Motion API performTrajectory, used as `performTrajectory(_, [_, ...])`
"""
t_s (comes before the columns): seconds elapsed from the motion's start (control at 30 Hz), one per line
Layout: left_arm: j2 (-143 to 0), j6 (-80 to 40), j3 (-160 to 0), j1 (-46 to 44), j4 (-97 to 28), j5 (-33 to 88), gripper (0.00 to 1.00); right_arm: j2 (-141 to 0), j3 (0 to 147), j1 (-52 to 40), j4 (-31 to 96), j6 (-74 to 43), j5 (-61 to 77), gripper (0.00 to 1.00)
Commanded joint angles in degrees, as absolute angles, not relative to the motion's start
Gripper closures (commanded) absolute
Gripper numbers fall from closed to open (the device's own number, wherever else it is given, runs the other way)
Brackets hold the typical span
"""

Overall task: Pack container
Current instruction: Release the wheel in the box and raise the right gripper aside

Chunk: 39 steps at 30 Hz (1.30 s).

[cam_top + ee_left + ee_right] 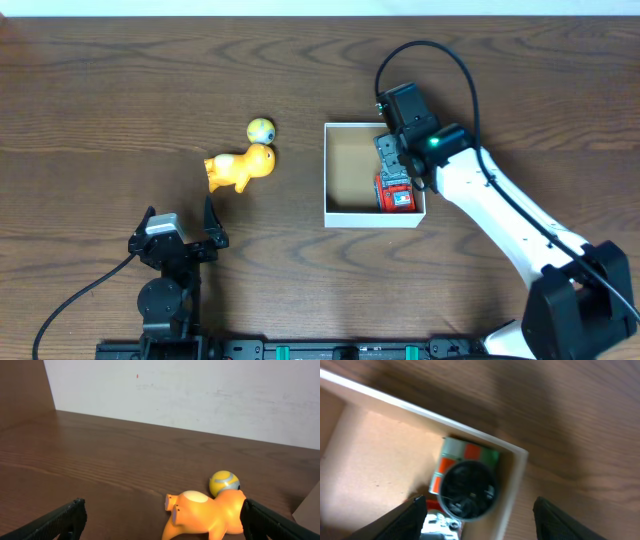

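A wooden table (120, 80) with dark grain is being viewed from above, and an orange animal-shaped toy (240, 168) is being shown lying on its side a little left of the bench's middle, well away from every edge. A small yellow ball (261, 129) with a blue-grey band is being shown just beside the toy, on the side toward the far edge. Right of the middle, a cube (470, 451) of white, orange and green tiles is being partly covered by a dark round object (468, 491), and a white wall (200, 395) is being seen beyond the far edge.
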State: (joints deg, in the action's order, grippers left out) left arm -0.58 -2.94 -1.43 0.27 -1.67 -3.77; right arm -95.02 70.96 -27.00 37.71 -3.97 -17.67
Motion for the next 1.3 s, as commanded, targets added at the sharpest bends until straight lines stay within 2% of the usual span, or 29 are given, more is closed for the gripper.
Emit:
performTrajectory(0.0, [-0.27, -2.59, -0.23, 0.47, -3.79, -4.27, 0.02, -92.03, 72.42, -24.6, 38.74, -6.22, -20.86, 0.28])
performTrajectory(0.1, [-0.27, -2.59, -0.23, 0.47, -3.79, -4.29, 0.02, -91.24, 72.42, -22.22, 40.25, -8.34, -20.82, 0.25])
performTrajectory(0.17, [-0.27, -2.57, -0.23, 0.47, -3.79, -4.27, 0.02, -90.83, 72.42, -20.12, 41.39, -10.26, -20.78, 0.15])
performTrajectory(0.23, [-0.27, -2.57, -0.23, 0.47, -3.79, -4.27, 0.02, -90.63, 72.42, -18.06, 42.09, -10.68, -19.73, 0.01])
performTrajectory(0.43, [-0.27, -2.59, -0.23, 0.47, -3.79, -4.29, 0.02, -90.63, 72.42, -15.29, 44.49, -10.68, -19.05, 0.01])
performTrajectory(1.27, [-0.27, -2.59, -0.23, 0.47, -3.68, -4.27, 0.02, -90.65, 72.42, -15.25, 44.6, -10.68, -19.05, 0.01])
